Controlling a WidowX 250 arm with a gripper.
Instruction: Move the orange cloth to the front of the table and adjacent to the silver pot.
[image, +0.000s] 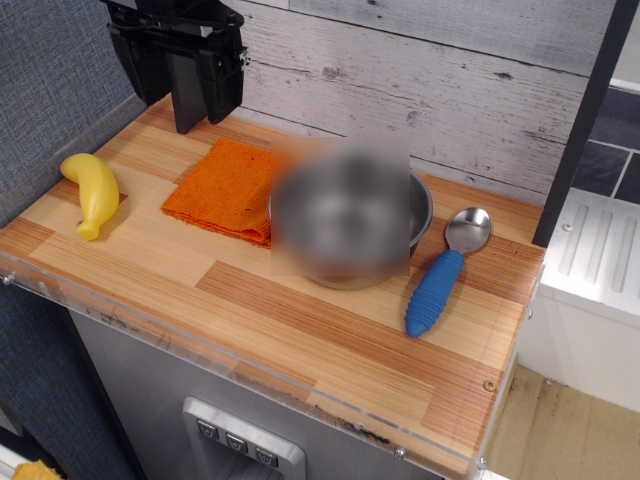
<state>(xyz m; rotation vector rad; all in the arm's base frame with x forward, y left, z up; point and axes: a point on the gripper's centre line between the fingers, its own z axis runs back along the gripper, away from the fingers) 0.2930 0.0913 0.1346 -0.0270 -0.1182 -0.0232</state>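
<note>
The orange cloth (222, 190) lies flat on the wood-plank table (300, 330), just left of the silver pot (350, 225) and touching its side. The pot stands at the middle of the table; part of it is blurred. My gripper (192, 95) hangs at the back left, above and behind the cloth's far corner, apart from it. Its black fingers (190, 100) point down and hold nothing; they are open.
A yellow banana (92, 190) lies near the left edge. A silver spoon with a blue ribbed handle (440, 285) lies right of the pot. A grey plank wall backs the table; a clear plastic strip lines the front edge (250, 370).
</note>
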